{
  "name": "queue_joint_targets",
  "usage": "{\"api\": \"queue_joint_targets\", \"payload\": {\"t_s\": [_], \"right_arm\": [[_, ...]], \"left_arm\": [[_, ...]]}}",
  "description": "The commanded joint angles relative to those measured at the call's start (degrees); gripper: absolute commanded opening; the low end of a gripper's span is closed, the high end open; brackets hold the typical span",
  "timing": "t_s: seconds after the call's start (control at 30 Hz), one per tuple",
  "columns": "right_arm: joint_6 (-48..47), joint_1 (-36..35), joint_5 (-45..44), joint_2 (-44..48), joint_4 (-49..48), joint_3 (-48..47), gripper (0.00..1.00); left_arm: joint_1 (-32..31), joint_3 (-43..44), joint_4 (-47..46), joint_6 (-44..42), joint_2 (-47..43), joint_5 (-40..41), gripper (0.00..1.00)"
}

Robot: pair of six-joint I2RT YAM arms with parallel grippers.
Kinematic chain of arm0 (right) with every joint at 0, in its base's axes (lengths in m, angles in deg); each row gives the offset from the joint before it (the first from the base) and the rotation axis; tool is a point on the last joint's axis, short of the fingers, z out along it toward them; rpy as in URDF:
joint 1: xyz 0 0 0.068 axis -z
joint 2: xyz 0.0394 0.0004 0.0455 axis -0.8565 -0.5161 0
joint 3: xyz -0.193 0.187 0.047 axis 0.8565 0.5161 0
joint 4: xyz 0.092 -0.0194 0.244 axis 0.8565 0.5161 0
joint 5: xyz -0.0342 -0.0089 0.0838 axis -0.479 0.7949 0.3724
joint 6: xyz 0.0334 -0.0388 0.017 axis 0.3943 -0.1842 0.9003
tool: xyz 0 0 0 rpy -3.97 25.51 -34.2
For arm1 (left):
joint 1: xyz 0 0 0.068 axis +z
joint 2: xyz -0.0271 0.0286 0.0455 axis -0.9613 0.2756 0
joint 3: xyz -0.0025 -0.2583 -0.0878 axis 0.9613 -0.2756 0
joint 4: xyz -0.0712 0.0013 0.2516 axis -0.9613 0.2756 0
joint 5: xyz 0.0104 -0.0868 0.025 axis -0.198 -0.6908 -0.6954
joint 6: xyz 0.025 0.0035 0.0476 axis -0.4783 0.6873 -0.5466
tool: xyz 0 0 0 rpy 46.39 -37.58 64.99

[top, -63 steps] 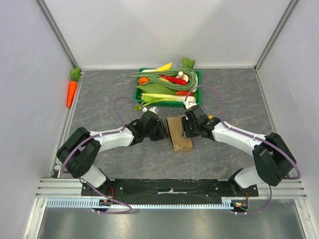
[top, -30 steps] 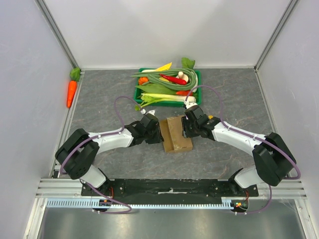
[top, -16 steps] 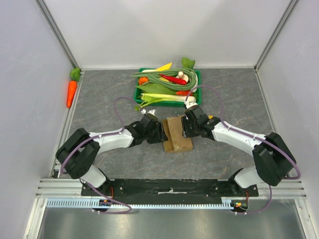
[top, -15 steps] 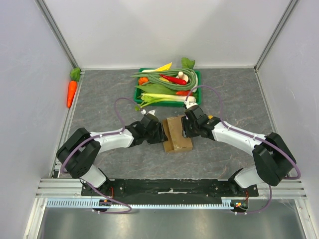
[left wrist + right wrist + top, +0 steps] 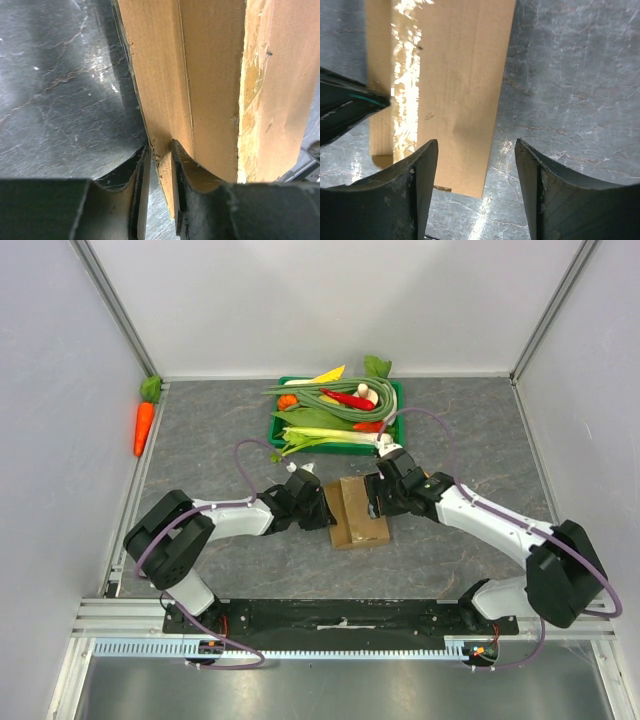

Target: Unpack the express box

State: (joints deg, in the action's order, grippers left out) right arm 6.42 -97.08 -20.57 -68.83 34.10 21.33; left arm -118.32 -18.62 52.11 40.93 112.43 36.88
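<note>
I see a dark grey table top (image 5: 200,440) with pale veins like marble, and it shines a little under even light. Plain white walls (image 5: 330,300) close it at the back and at both sides of the frame. Slanted metal posts (image 5: 112,300) stand in the upper corners; a metal rail (image 5: 330,650) runs along the bottom.

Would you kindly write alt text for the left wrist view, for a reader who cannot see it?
The left pincer is part open at the thin edge of a flap on the brown express box, which fills the upper right. Dark marbled table lies to its left.
</note>
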Motion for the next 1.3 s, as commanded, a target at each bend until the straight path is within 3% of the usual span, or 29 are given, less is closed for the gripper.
{"api": "queue_joint_targets", "payload": {"t_s": [0.0,0.4,0.5,0.6,0.63,0.67,1.0,1.27], "right_arm": [[-2.5,-0.5,-0.1,5.2,2.0,-3.6,0.72],[-3.7,-3.2,2.1,2.5,-0.1,-1.5,0.82],[-3.4,-3.2,2.0,1.0,-0.9,-0.7,0.82],[-3.6,-3.3,2.0,0.4,-0.9,-0.3,0.82],[-3.7,-3.4,2.0,0.7,-0.9,-0.4,0.82],[-3.9,-3.5,2.0,1.0,-0.9,-0.5,0.82],[-3.6,-3.7,3.1,4.8,-0.5,-2.5,0.85],[0.3,-3.9,2.7,2.7,-3.0,-4.0,0.88]], "left_arm": [[0.2,0.4,-4.5,-0.3,1.2,-2.1,0.31],[0.7,-0.3,-7.2,2.5,2.9,-4.9,0.39],[1.0,-0.7,-8.1,3.6,3.6,-5.7,0.34],[1.1,-0.5,-8.5,4.3,3.6,-6.1,0.14],[1.2,-0.4,-8.5,4.2,3.6,-6.2,0.04],[1.2,0.0,-7.8,4.0,3.3,-6.3,0.02],[1.2,7.7,11.7,1.6,-8.4,-6.1,0.02],[1.2,9.2,17.1,1.6,-15.3,-5.5,0.02]]}}
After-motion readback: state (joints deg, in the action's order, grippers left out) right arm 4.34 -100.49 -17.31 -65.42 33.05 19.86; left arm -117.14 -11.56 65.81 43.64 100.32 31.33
